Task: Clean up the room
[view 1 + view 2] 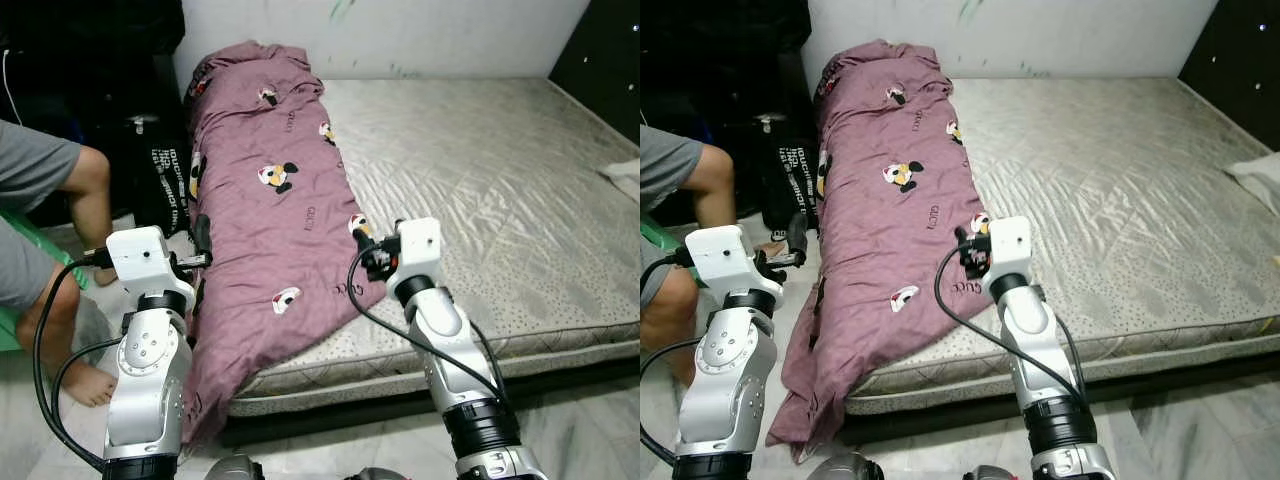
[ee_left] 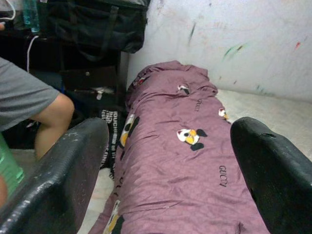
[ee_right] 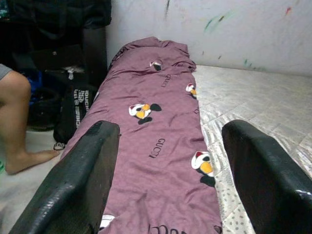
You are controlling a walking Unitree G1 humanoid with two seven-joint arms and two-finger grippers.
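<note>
Nearest to me, the two silver arms were raised side by side at the foot of the bed. The left gripper (image 2: 165,170) hovered over the bed's left edge, its two black fingers (image 2: 63,170) spread wide with nothing between them. The right gripper (image 3: 168,170) was poised a little further in, over the near end of the cover, its fingers (image 3: 73,175) parted just as wide and also empty.

Below them lay the mauve quilt (image 1: 270,200), printed with small cartoon mice and lettering. It was folded into a long strip running up the left side of the mattress (image 1: 480,180), its near corner spilling over the bed's edge and hanging towards the tiled floor (image 1: 330,440). I judged it soft and limp, light for its bulk and sure to sag and trail if lifted at one point only. The sensible hold seemed to be the two near corners or the near hem, one gripper on each, pinching a good fold of cloth so it would not slip out.

To the left a person sat close by, a bare leg (image 1: 60,330) and foot beside the hanging cloth. Further back stood a black printed bag (image 1: 165,185) against dark furniture, and beyond the quilt's bunched far end, the paint-marked wall (image 1: 440,30).
</note>
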